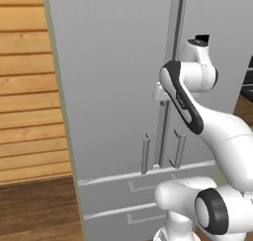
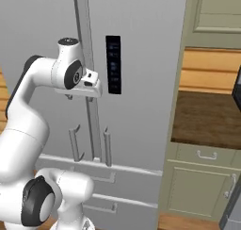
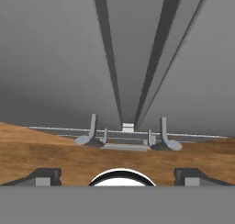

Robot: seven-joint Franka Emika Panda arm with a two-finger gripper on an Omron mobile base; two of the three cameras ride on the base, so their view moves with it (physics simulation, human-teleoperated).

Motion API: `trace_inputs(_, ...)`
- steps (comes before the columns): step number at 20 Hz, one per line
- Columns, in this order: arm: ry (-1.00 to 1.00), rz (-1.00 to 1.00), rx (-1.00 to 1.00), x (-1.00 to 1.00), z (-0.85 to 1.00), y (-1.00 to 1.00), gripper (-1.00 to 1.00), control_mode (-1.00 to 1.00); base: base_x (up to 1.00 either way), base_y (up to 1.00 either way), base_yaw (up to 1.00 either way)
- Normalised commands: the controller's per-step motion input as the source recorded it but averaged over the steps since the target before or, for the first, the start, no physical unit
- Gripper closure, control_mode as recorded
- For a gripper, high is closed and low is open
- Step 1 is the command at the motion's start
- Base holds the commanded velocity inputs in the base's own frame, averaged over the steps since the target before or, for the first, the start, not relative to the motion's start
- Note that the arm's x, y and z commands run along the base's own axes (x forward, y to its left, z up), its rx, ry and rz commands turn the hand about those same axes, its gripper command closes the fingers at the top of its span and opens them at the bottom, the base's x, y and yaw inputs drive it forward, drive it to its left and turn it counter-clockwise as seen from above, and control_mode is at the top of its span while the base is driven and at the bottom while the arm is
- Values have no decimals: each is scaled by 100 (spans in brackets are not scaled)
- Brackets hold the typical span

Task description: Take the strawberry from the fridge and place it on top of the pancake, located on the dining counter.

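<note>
Hiding its shelves, fridge point(image 1: 113, 87) doors closed, tool point(image 3: 117, 175) tips wide apart

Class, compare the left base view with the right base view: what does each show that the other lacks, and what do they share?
Left base view alone: a wooden plank wall left of the fridge.
Right base view alone: the whole dark panel on the fridge door, sage-green cabinets and a brown worktop to the right.
Both: the closed fridge, its bar handles, the drawers below, and the gripper, open, held up against the door seam.
</note>
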Motion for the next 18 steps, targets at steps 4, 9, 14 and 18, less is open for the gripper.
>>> trace_inputs(4, 0, 0, 0, 0, 0, 0, -100, 100, -56, 0, -1)
trace_inputs(9, 0, 0, 0, 0, 0, 0, -100, 100, -64, -3, -2)
trace_inputs(14, 0, 0, 0, 0, 0, 0, -100, 100, -69, -5, -5)
trace_inputs(18, 0, -1, 0, -3, 0, -4, -100, -100, -30, -8, -6)
